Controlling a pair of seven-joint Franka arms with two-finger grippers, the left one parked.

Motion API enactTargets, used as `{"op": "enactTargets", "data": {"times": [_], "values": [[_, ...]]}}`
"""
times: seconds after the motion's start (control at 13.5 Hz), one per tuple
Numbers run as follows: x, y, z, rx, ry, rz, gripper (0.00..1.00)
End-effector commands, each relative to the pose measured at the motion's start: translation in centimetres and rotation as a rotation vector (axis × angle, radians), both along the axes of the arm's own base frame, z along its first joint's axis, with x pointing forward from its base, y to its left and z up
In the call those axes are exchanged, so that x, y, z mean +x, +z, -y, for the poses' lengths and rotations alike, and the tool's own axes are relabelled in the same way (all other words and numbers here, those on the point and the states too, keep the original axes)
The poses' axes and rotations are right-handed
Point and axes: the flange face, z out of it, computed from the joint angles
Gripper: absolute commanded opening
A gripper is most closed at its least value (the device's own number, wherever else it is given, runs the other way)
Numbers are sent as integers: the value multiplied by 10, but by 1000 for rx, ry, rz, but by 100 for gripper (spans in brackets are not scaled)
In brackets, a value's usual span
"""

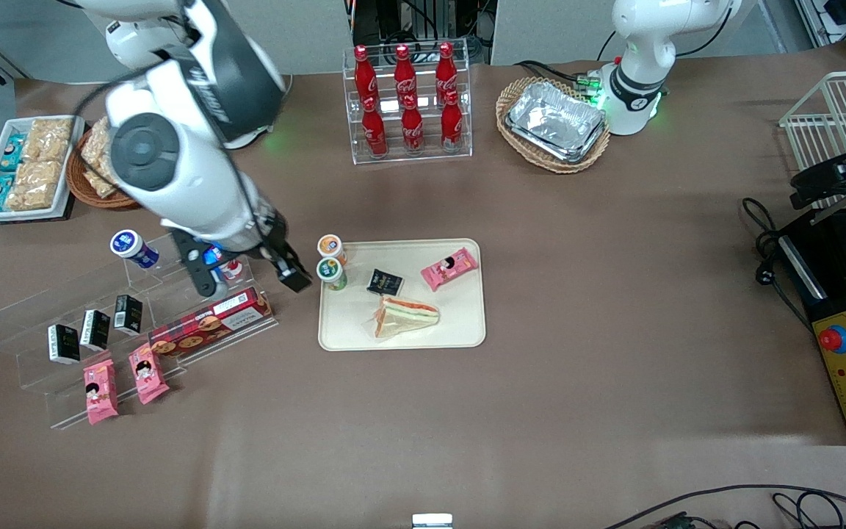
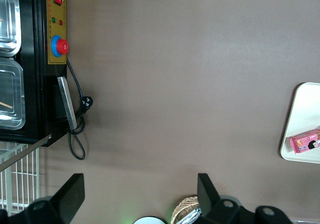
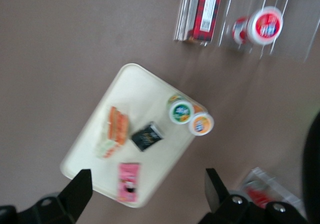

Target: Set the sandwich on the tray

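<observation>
The sandwich point(image 1: 405, 317), a wrapped triangular wedge with orange-red and green layers, lies on the cream-beige tray point(image 1: 467, 323), near the tray's edge closest to the front camera. It also shows in the right wrist view point(image 3: 113, 131) on the tray point(image 3: 130, 84). My right gripper point(image 1: 250, 275) hangs open and empty above the clear acrylic shelf, beside the tray toward the working arm's end. In the right wrist view the gripper point(image 3: 147, 194) has its fingers wide apart with nothing between them.
On the tray lie a pink snack packet point(image 1: 449, 268), a black packet point(image 1: 384, 281) and two small cups point(image 1: 331, 261). The acrylic shelf point(image 1: 122, 323) holds a red biscuit box point(image 1: 210, 323), black cartons and pink packets. A cola bottle rack point(image 1: 408, 103) and foil trays point(image 1: 555, 121) stand farther back.
</observation>
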Motion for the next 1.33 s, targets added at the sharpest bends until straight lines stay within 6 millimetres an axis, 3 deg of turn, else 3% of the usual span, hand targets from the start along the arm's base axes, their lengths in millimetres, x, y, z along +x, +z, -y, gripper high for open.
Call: {"op": "enactTargets", "data": {"times": [0.0, 0.3, 0.74, 0.81, 0.89, 1.26], "values": [[-14, 23, 48, 80, 362, -54, 100], [-11, 45, 99, 21, 633, -14, 100], [-9, 72, 194, -25, 954, 18, 100], [-12, 81, 208, -24, 980, 25, 100], [-14, 88, 235, -22, 976, 30, 100], [-26, 103, 281, -8, 929, 29, 100]]}}
